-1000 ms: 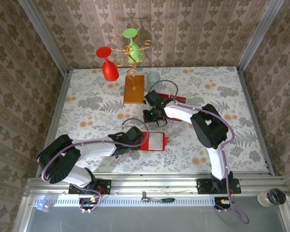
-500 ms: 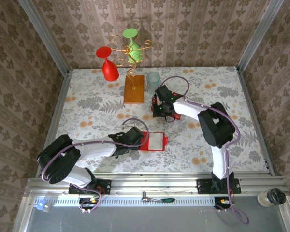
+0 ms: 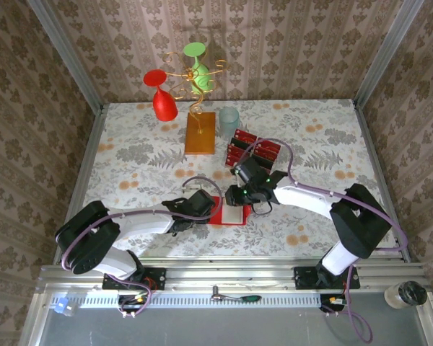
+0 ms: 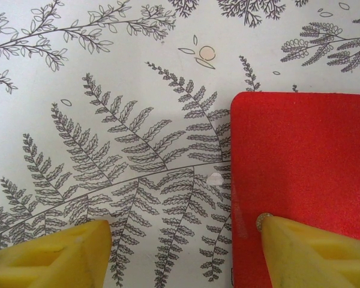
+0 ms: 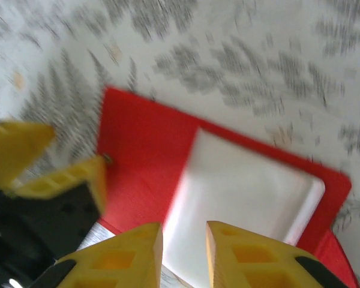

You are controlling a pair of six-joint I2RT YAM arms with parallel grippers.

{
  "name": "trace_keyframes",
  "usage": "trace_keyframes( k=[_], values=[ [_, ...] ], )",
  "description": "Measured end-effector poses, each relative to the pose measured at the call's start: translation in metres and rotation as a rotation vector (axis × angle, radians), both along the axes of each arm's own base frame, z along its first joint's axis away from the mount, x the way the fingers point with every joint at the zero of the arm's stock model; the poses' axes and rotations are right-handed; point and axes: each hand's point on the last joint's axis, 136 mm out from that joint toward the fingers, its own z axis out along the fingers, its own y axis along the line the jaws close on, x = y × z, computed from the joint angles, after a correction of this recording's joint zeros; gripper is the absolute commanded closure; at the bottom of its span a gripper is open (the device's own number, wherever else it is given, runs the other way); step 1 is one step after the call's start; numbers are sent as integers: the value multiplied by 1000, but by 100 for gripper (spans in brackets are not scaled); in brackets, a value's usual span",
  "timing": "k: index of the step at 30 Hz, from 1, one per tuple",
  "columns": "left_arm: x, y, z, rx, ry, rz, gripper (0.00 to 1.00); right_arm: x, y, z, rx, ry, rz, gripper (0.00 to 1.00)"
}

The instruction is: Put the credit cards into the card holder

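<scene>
Table (image 3: 130, 158), fern cloth. Holder (image 3: 233, 215) lies open at front centre, pale inside up. Cards (image 3: 254, 150) sit in rows behind it. L gripper (image 4: 180, 240) is spread wide, one finger on holder's red flap. R gripper (image 5: 183, 252) is over the pale inside, fingers nearly together. Blurred, can't tell if grasping.

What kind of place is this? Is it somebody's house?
Probably not a house: it looks like a robot test booth. Two robot arms are bolted to a metal rail, patterned wall panels box in one small flowery table, and props like a wire stand with coloured glasses sit on it.
</scene>
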Motion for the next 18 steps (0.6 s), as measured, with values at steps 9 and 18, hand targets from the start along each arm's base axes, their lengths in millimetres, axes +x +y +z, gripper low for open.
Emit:
trace_keyframes(
  k=[9,18],
  values=[
    [1,0,15,-28,-27,3,32,-5,13,-8,61,34,-6,94],
    [9,-12,55,-104,-81,-9,32,-5,15,-12,67,41,-3,95]
  ],
)
